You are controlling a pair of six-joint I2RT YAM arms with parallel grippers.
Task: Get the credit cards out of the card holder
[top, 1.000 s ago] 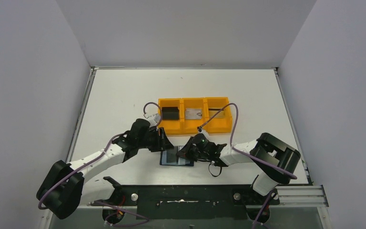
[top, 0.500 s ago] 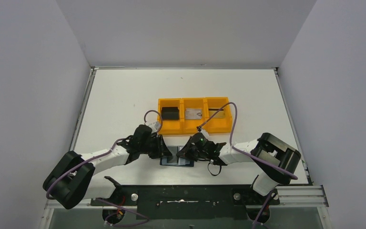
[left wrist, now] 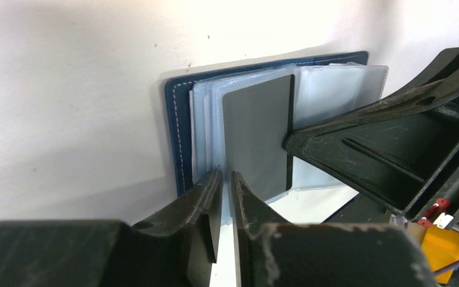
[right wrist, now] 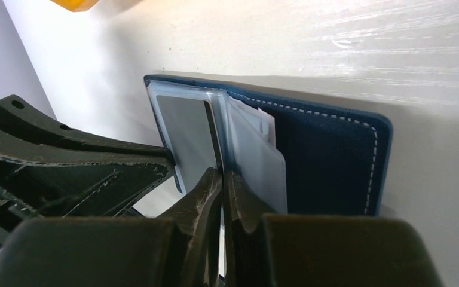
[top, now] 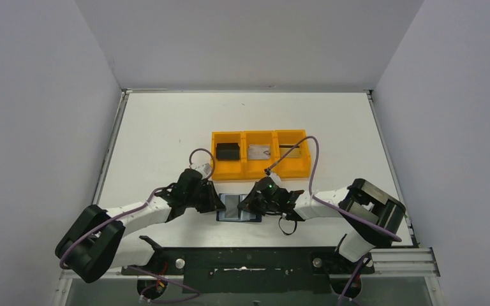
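Card holder: lies unfolded and flat on the white bench, close to its 6 o'clock edge, near the orange tray and at 6 o'clock from it. Shows a navy cover with pale stitching underneath and clear sleeves fanned on top. Keeps a grey card inside one sleeve, its face dull with a black stripe along one long edge.

Left gripper: extends from 9 o'clock of the holder, fingers clenched down to a thin slit, tips at the sleeve corner just beside the grey card. Cannot tell whether anything is pinched in that slit.

Right gripper: extends from 3 o'clock of the holder, fingers pressed together, tips touching the sleeve at the grey card's opposite long edge. Cannot tell any hold on sleeve or card here either. Faces the left gripper nose to nose, the grey card between them.

Orange tray: three compartments in a row, close to both grippers. Carries a dark block at the 9 o'clock end, a silver-grey card in the middle, and a gold-tan card with a dark stripe at the 3 o'clock end.
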